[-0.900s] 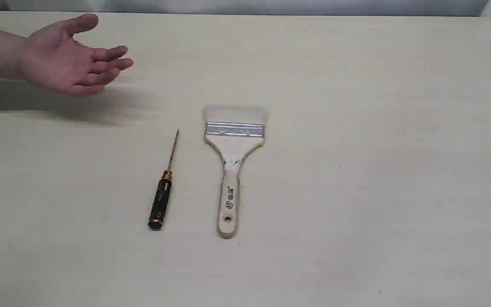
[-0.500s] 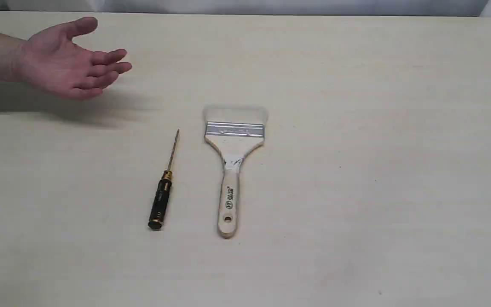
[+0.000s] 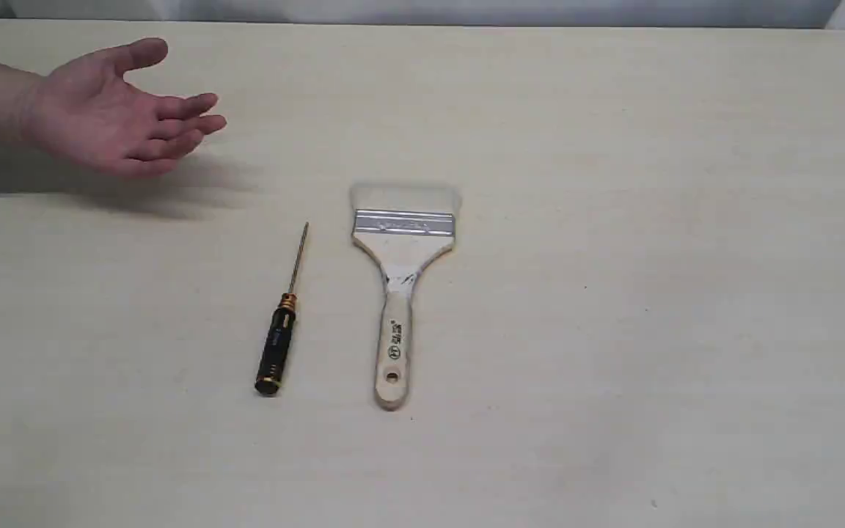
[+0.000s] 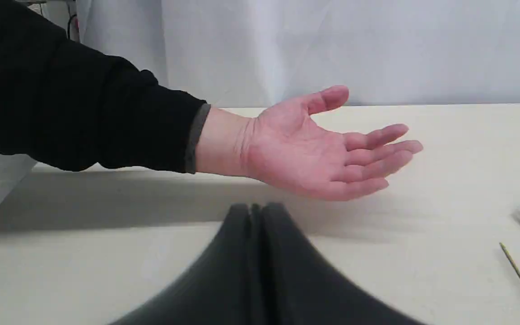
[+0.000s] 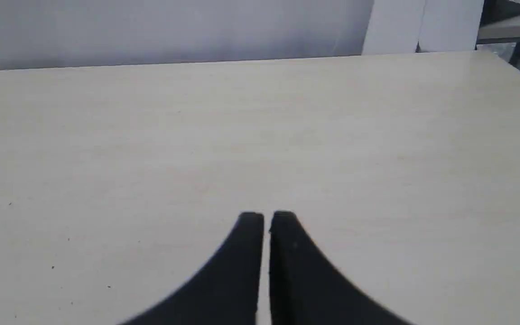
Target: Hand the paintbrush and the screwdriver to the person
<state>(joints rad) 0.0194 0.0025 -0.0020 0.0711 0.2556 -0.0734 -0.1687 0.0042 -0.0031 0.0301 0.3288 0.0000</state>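
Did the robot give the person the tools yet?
Not yet. Nothing is done: the paintbrush and the screwdriver lie on the table, apart from the person's open hand. Nothing is in hand either: the left claw and the right claw are shut and empty. Both handovers are left.

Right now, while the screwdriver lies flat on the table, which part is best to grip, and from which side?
Take the screwdriver by its black handle, coming straight down from above with the jaws closing across its width. The handle is the thickest part; the thin shaft would likely slip. Bare table lies on both sides, and the paintbrush lies apart.
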